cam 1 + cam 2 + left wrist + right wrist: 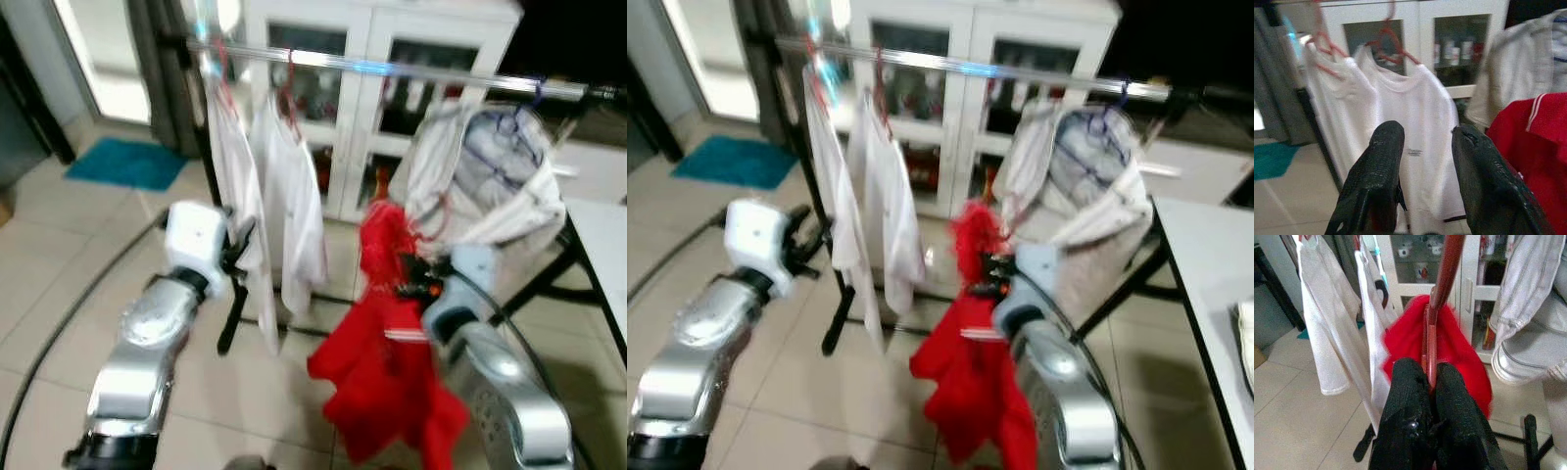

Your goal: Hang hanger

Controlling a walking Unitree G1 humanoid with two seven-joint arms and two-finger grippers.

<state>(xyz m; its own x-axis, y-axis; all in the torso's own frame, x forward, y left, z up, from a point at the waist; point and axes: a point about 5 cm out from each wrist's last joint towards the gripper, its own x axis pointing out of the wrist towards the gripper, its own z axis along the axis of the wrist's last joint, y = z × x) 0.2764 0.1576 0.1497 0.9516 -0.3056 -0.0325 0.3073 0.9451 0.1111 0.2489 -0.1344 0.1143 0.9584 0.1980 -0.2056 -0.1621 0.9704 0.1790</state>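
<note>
Fingers of the right gripper [1431, 382] are pressed together on the red hanger [1442, 289], which stands up between them and carries a red shirt [387, 362]. Gripper and shirt are held in front of the clothes rack, below its rail [392, 69] — the hanger is not yet on the rail. The left gripper [1425, 161] has its fingers apart and holds nothing; it points at two white shirts [1410, 142] that hang on red hangers from the rail. To the right on the rail hangs a light grey garment [490, 186]. Behind the rack stands a white cabinet [377, 29] with glass doors — a teal mat [127, 162] lies on the tiled floor.
</note>
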